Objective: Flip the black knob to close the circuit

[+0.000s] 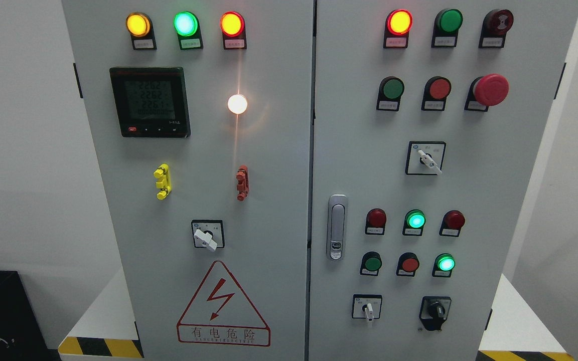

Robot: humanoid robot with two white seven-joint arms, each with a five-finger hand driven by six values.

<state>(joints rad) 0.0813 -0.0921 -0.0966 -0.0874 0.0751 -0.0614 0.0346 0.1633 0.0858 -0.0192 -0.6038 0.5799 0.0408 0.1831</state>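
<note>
The black knob [437, 311] sits at the lower right of the grey electrical cabinet's right door [474, 190]. Its handle points roughly straight up and down. A white-handled selector switch [368, 311] sits just left of it. Neither of my hands nor arms shows in the head view.
The right door carries rows of red and green buttons and lamps, a red mushroom stop button [490, 89], another white selector [428, 159] and a door latch [336, 227]. The left door has a digital meter [150, 102], a lit white lamp [237, 104] and a white selector [205, 238].
</note>
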